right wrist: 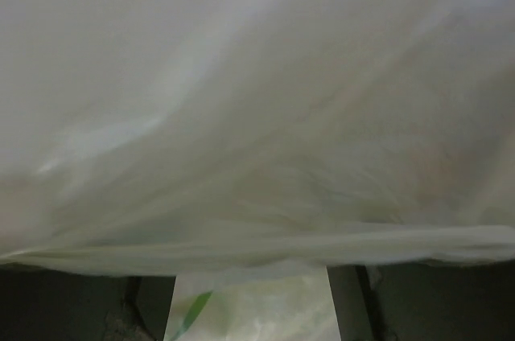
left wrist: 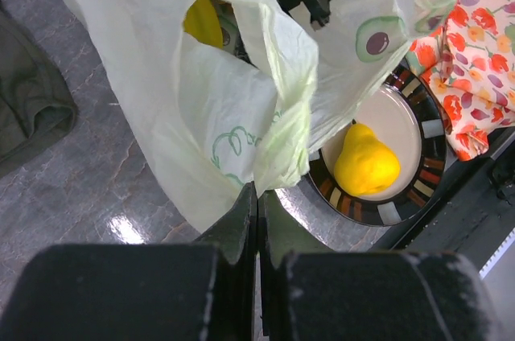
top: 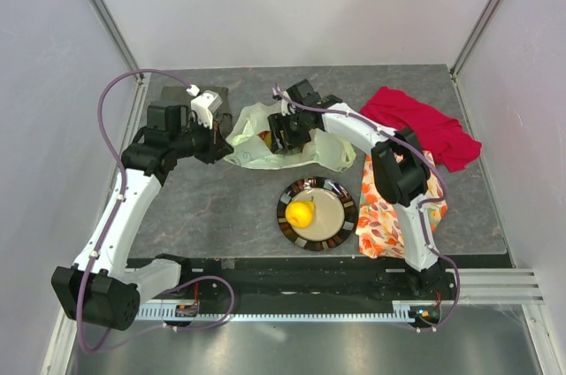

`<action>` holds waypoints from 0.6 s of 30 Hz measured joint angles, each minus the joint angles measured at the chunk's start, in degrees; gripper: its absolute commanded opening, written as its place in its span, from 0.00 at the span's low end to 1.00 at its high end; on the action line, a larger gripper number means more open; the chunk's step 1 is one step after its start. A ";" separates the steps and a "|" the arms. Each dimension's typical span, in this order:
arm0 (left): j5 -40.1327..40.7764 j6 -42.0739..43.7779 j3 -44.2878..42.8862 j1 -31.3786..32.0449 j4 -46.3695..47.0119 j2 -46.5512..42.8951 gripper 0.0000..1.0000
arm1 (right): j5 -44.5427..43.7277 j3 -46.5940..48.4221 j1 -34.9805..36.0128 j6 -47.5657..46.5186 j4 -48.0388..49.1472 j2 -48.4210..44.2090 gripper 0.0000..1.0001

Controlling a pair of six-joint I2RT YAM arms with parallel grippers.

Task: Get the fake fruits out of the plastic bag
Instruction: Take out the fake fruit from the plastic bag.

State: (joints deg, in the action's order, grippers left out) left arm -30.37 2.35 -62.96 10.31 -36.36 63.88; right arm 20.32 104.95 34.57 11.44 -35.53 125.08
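Crumpled at mid-worktop [top: 203, 207]: plastic bag [top: 256, 152], one yellow fruit [left wrist: 203, 21] inside. Out already, on the striped plate [top: 349, 216] just in front: yellow pear [top: 301, 213]. Clenched on the bag's left edge: left end effector [left wrist: 257, 212]. Inside the bag's mouth, fingers apart, released: right end effector [top: 287, 132].

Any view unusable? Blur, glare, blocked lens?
Right wrist: plastic bag fills the frame, soft and blurred, little else readable. Left wrist: sharp on the bag and yellow fruit, one glare patch on the table. Top external: even light, clear.
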 measured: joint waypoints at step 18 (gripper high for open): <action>-2.21 2.25 1.20 -0.02 -7.48 -2.80 0.02 | 5.60 4.26 -2.69 21.33 8.59 8.15 0.80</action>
State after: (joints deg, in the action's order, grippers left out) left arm -32.58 4.60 -61.76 10.28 -43.83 61.08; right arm 25.91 109.21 31.88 32.77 -26.94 133.23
